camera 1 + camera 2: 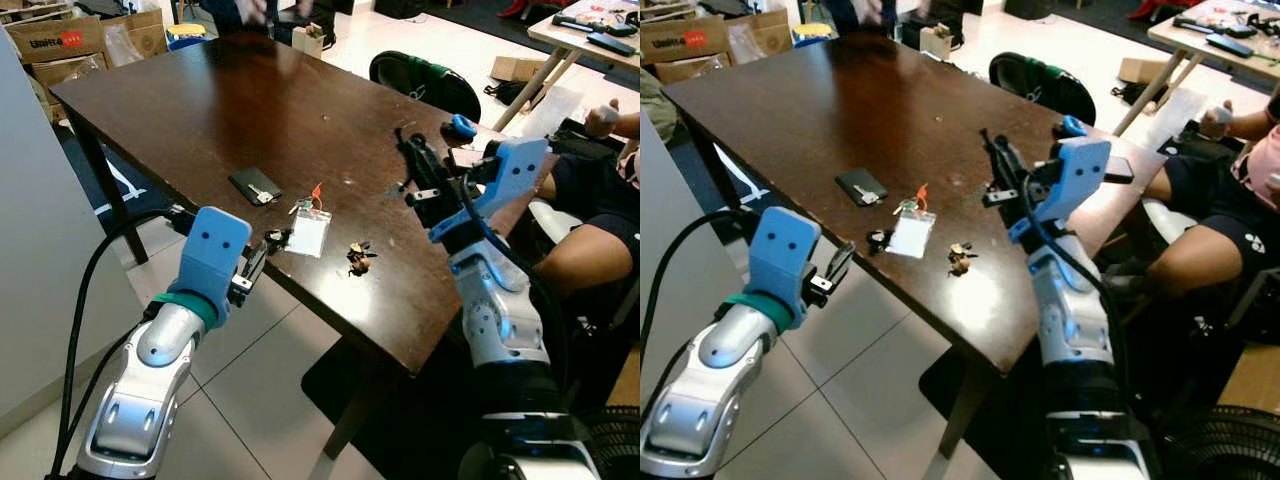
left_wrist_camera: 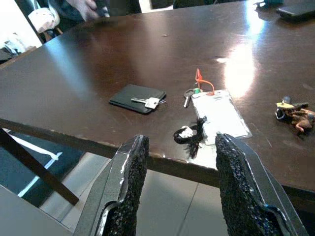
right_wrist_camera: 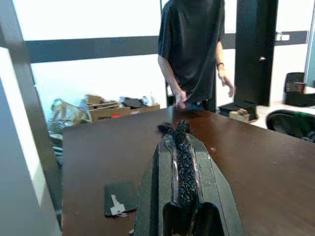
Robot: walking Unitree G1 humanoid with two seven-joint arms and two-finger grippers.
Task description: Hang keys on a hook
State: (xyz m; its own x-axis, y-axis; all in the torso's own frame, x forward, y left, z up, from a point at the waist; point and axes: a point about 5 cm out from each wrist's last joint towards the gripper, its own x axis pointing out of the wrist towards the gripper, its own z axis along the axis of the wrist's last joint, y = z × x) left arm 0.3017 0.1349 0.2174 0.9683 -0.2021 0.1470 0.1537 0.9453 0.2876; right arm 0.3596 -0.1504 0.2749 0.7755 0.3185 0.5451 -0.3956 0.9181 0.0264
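A: Where are the keys [image 2: 189, 96]?
B: On the table [image 1: 200, 110], touching the clear badge holder [image 2: 220, 116] near the front edge. Left gripper [image 2: 181, 191] hovers just off that edge, wide open, empty. Right gripper [image 3: 178, 147] pressed closed, holding a key by its black cord.
A: Handling?
B: Likely light, flat, slippery. Pinch at the orange loop [image 2: 203, 82].

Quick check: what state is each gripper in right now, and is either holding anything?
Left gripper: open, empty, at the table edge facing the keys.
Right gripper: shut, holding a key by its black cord, raised above the table.
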